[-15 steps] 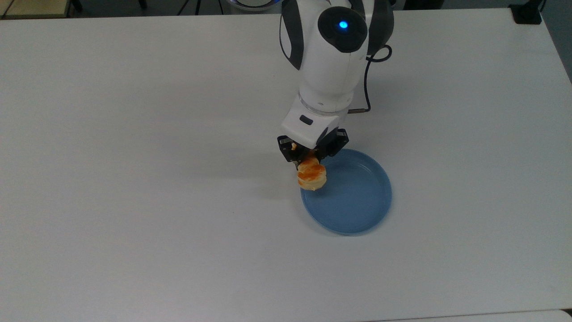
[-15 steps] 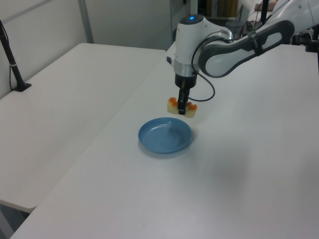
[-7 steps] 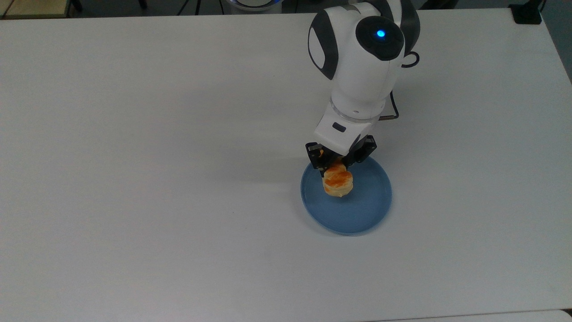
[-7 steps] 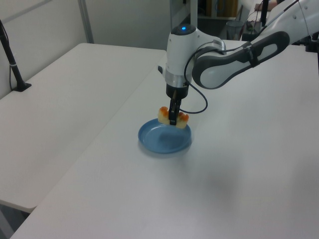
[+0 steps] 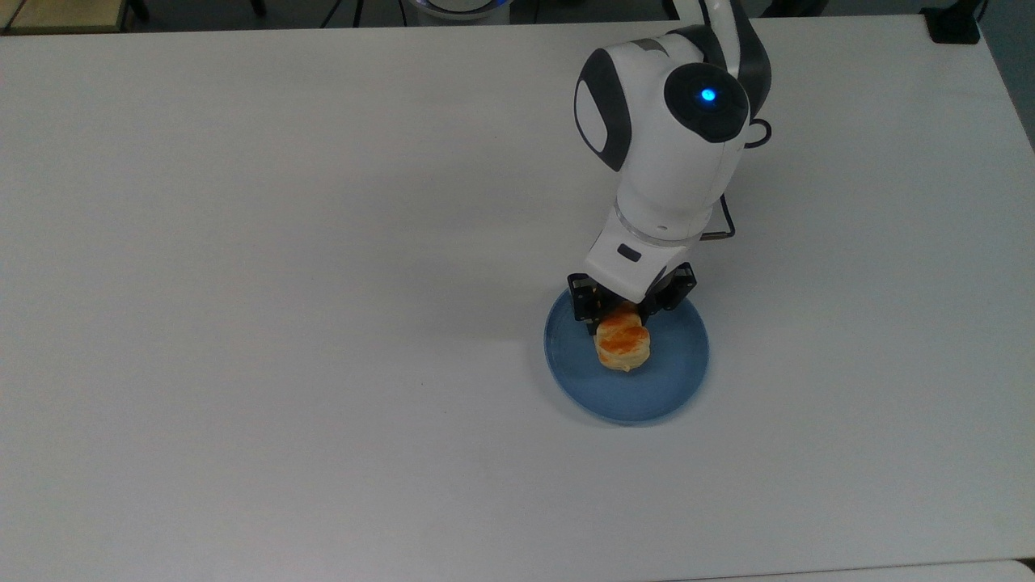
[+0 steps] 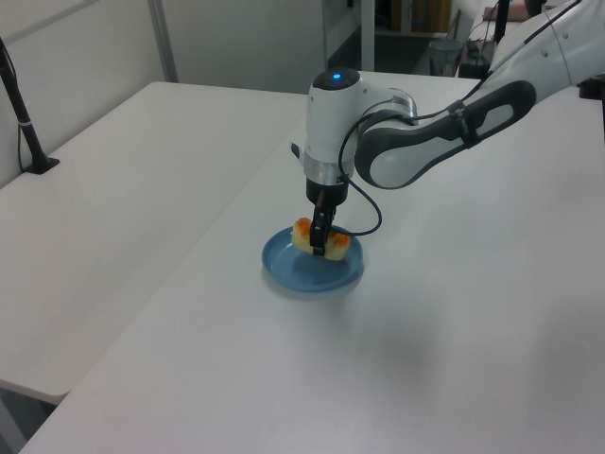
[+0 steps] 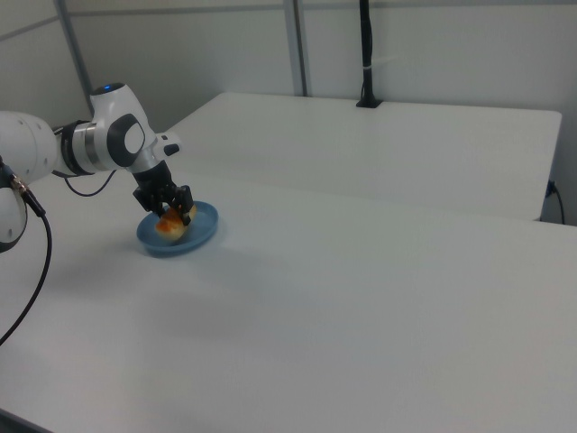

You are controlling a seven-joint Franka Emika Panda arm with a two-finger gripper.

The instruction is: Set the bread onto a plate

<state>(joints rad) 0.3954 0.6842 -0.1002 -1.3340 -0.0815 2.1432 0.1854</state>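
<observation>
The bread point(image 5: 623, 346), a pale-yellow loaf with an orange-brown glazed top, is low over the middle of the light-blue plate point(image 5: 675, 388). My gripper point(image 5: 626, 317) is opening around the bread from above, its black fingers at the loaf's middle. In the left view the bread point(image 6: 336, 244) sticks out on both sides of the fingers, just above the plate point(image 6: 293, 275). The right view shows the bread point(image 7: 169, 226) at or nearly at the plate point(image 7: 203, 231) surface; whether it touches I cannot tell.
The plate lies on a wide white table point(image 5: 283, 242). A second white table point(image 6: 113, 180) adjoins it in the left view's left, with a black post point(image 6: 24, 128) on it. A black cable point(image 5: 728, 226) loops off my wrist.
My gripper carried the bread toward the top view's right, from the plate's rim to over its middle, and lowered it close to the plate.
</observation>
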